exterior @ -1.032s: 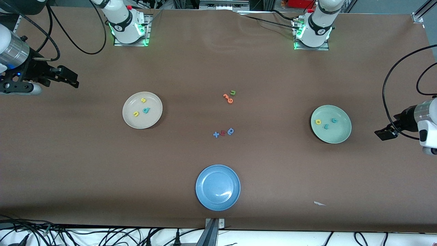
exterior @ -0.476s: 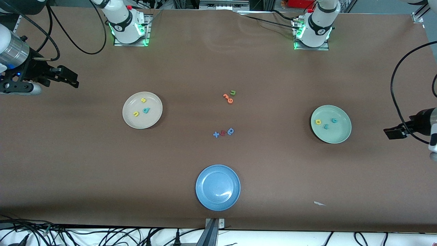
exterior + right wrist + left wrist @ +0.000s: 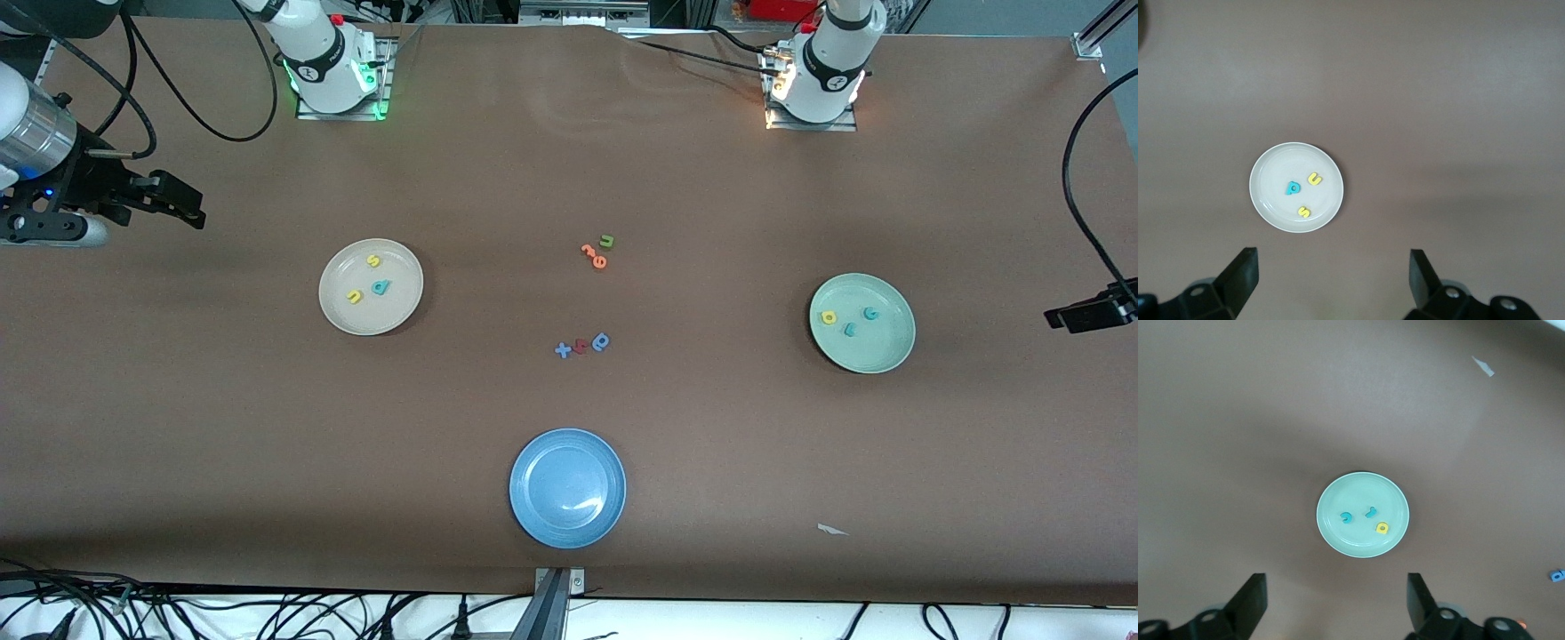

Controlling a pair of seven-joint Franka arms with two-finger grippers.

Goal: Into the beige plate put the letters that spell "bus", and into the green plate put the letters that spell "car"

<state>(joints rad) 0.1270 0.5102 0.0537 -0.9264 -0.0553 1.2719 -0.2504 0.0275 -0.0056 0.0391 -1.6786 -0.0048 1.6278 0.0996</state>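
The beige plate (image 3: 400, 267) lies toward the right arm's end of the table and holds a yellow "s" (image 3: 374, 260), a yellow "u" (image 3: 354, 297) and a teal "b" (image 3: 381, 287). The green plate (image 3: 885, 347) lies toward the left arm's end with a yellow "a" (image 3: 829, 316), a teal "c" (image 3: 870, 313) and a teal "r" (image 3: 849, 330) in it. My left gripper (image 3: 1064, 317) (image 3: 1337, 587) hangs open and empty past the green plate (image 3: 1361, 540), at the table's end. My right gripper (image 3: 191, 210) (image 3: 1331, 260) waits open and empty, off from the beige plate (image 3: 1275, 193).
A blue plate (image 3: 542, 462) sits near the front edge. Mid-table lie a green "u" (image 3: 607, 240) with orange letters (image 3: 594, 256), and nearer the camera a blue rounded letter (image 3: 601, 341), a red piece (image 3: 581, 347) and a blue cross (image 3: 562, 350). A white scrap (image 3: 831, 530) lies near the front.
My left gripper has risen higher above the table. The right arm and all letters have stayed put.
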